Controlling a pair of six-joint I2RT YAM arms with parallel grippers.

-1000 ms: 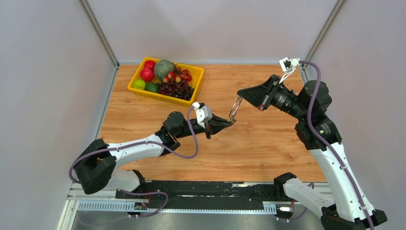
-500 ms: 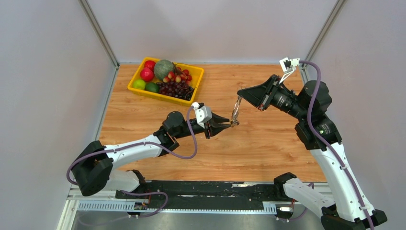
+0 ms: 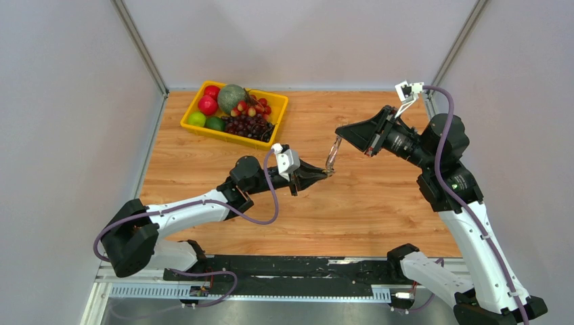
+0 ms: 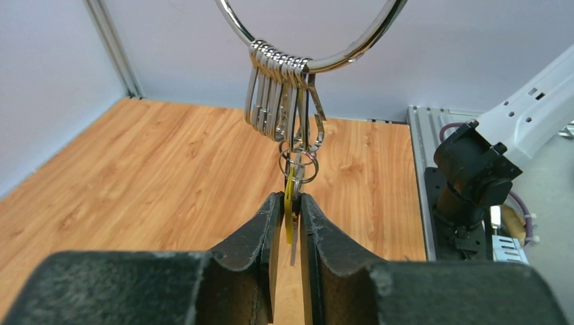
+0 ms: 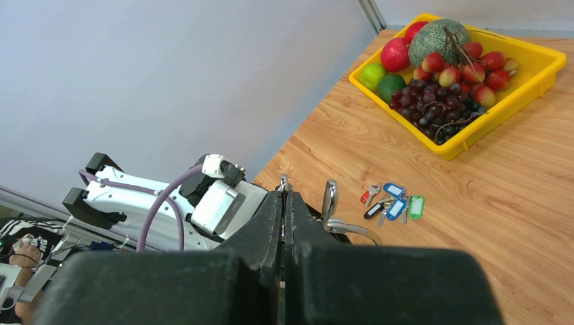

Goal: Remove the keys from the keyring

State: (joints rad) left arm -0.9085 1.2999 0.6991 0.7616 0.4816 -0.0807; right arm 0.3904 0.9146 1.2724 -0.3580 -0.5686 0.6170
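Left gripper (image 4: 290, 200) re-nipped narrow on yellow-tagged key (image 4: 290, 217); right gripper (image 5: 285, 196) clamped shut on keyring (image 4: 338, 62); removal still pending.

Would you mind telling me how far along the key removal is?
Done: several tagged keys lie loose on the table. In hand: the right gripper holds the keyring, and the left gripper straddles a yellow-tagged key hanging from it. Left: that key, the only one visible on the ring's clips.
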